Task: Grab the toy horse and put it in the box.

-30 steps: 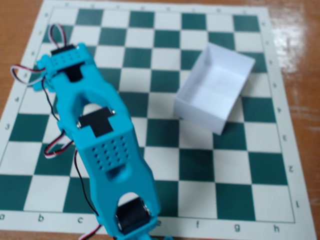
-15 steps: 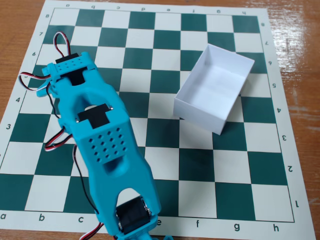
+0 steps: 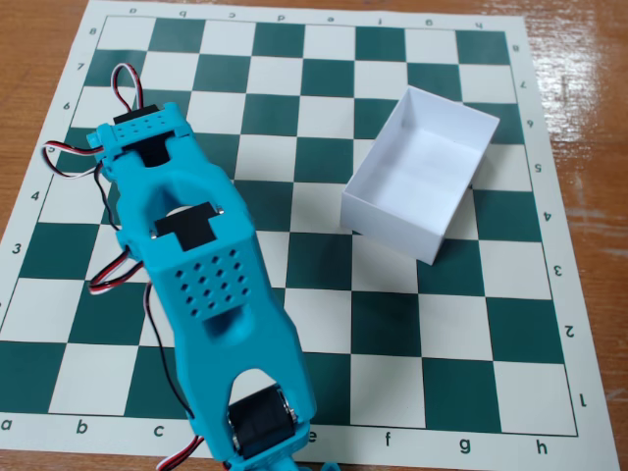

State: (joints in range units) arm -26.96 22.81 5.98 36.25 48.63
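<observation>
The white open-topped box [image 3: 422, 175] stands tilted on the chessboard, right of centre, and its inside shows empty. The toy horse is hidden or out of view. My blue arm [image 3: 201, 285] reaches from the bottom edge up toward the board's left side. Its wrist block [image 3: 142, 130] points down at the squares near rows 5 and 6. The gripper's fingers are hidden under that block, so their state does not show. The box is about four squares to the right of the wrist.
The green-and-white chessboard mat [image 3: 392, 324] lies on a brown wooden table [image 3: 589, 88]. Red, white and black servo cables [image 3: 118, 83] loop out beside the wrist and along the arm's left side.
The wrist end has shifted slightly down and to the right since a second ago, and the cable loops moved with it. The box has not moved.
</observation>
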